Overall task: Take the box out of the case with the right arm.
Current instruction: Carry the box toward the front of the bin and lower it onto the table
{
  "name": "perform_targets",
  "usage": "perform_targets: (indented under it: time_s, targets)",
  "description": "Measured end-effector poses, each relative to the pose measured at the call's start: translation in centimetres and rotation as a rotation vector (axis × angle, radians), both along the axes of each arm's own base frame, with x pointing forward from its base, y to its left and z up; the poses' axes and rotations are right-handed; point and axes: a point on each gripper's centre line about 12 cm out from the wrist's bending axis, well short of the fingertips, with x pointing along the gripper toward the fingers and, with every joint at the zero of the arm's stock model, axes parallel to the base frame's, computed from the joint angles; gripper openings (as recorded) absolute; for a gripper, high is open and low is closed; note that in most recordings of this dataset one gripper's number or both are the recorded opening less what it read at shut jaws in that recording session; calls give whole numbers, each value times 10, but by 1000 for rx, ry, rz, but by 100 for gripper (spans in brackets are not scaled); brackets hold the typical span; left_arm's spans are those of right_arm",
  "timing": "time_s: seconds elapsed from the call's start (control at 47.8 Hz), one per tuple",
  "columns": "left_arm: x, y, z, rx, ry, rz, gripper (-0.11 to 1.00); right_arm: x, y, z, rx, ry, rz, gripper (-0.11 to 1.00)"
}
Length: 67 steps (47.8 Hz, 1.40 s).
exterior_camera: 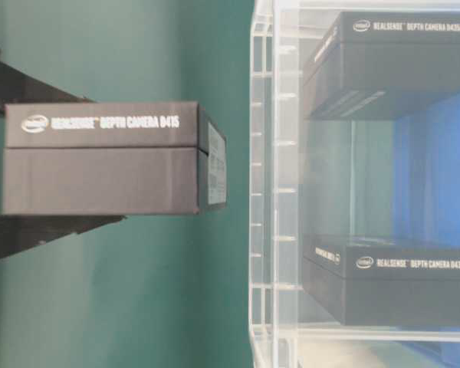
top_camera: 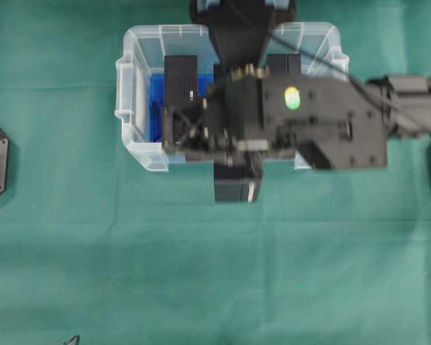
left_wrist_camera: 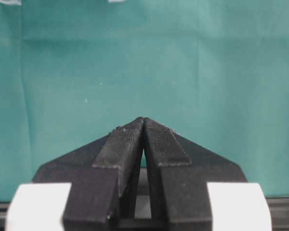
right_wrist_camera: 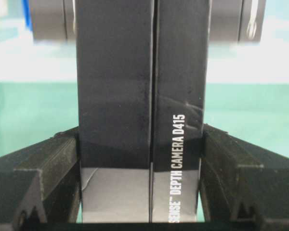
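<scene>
Now my right gripper (right_wrist_camera: 139,178) clamps the RealSense camera box (exterior_camera: 107,157) clear outside the case (exterior_camera: 262,192), while my left gripper (left_wrist_camera: 143,126) idles closed

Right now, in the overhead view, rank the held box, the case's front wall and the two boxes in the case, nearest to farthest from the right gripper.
1. Held box: clamped in the right gripper, outside the case.
2. Case: its front wall, just behind the held box.
3. Left inner box and right inner box: both toward the back wall, too close to call.
</scene>
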Motion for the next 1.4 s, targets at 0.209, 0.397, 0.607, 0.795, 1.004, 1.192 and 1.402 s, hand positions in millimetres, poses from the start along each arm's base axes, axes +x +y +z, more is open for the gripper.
perform_targets:
  time_s: [0.209, 0.397, 0.607, 0.795, 1.004, 1.192, 1.402]
  targets:
    - [0, 0, 1, 0, -2, 0, 0, -4, 38, -1, 4, -12, 18, 65]
    - [0, 0, 1, 0, -3, 0, 0, -10, 67, 0, 9, -22, 32, 65]
    - [0, 0, 1, 0, -3, 0, 0, -11, 71, 0, 9, -21, 40, 65]
    - [0, 0, 0, 0, 0, 0, 0, -12, 70, 0, 5, -9, 35, 65]
    - [0, 0, 1, 0, -2, 0, 0, -13, 70, -1, 5, -5, 33, 65]
    - [0, 0, 1, 0, -2, 0, 0, -12, 71, -14, 10, 16, 34, 65]
    - [1, 0, 0, 0, 3, 0, 0, -6, 74, -37, 24, 10, 44, 65]
